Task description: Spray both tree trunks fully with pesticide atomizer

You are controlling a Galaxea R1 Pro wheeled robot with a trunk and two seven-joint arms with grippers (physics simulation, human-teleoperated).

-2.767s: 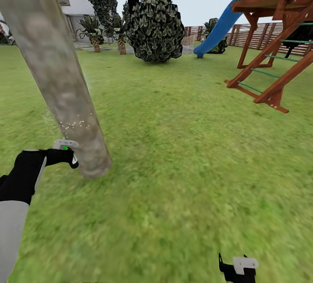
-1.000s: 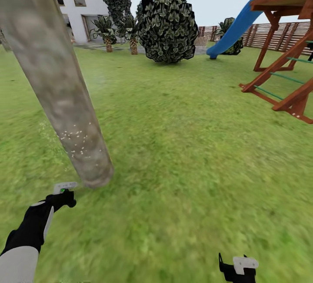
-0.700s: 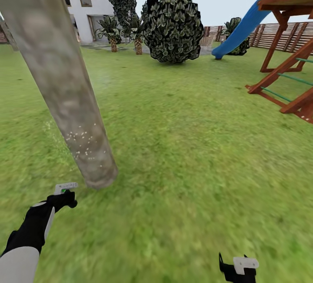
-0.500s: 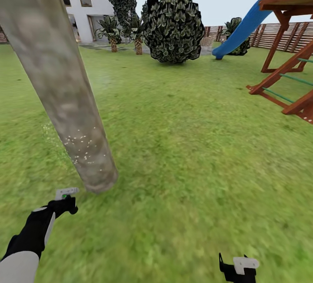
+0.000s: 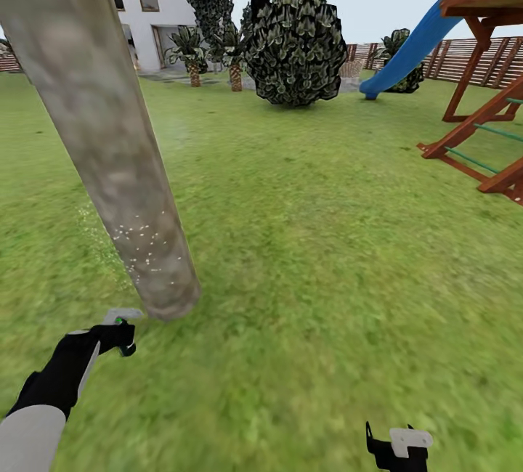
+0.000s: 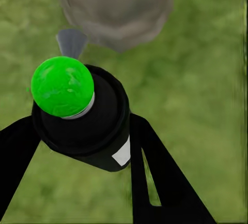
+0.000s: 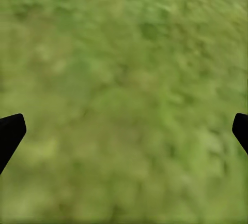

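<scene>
In the garden, a thick grey-brown mottled tree trunk [image 5: 109,138] leans across the left of the head view, with white pesticide specks [image 5: 145,243] on its lower part. My left gripper [image 5: 122,338] sits just in front of the trunk's base, shut on the pesticide atomizer [image 5: 120,318]. The left wrist view shows the atomizer [image 6: 98,125] as a dark bottle with a green dome on top and a white label. Black fingers [image 6: 155,177] hold it on both sides, and the trunk [image 6: 113,6] is close ahead. My right gripper [image 5: 396,446] hangs low at the right, open over bare grass [image 7: 124,105].
Lawn [image 5: 327,239] stretches ahead and to the right. A wooden play frame [image 5: 479,145] with a blue slide [image 5: 414,43] stands at the right. A big dark bush [image 5: 294,47], squat palms [image 5: 192,54], a white house [image 5: 145,0] and a slatted fence [image 5: 443,58] are far back.
The view has shifted, so the scenery sits further right. My left gripper with the atomizer was beside the speckled patch and is now lower, near the trunk's base.
</scene>
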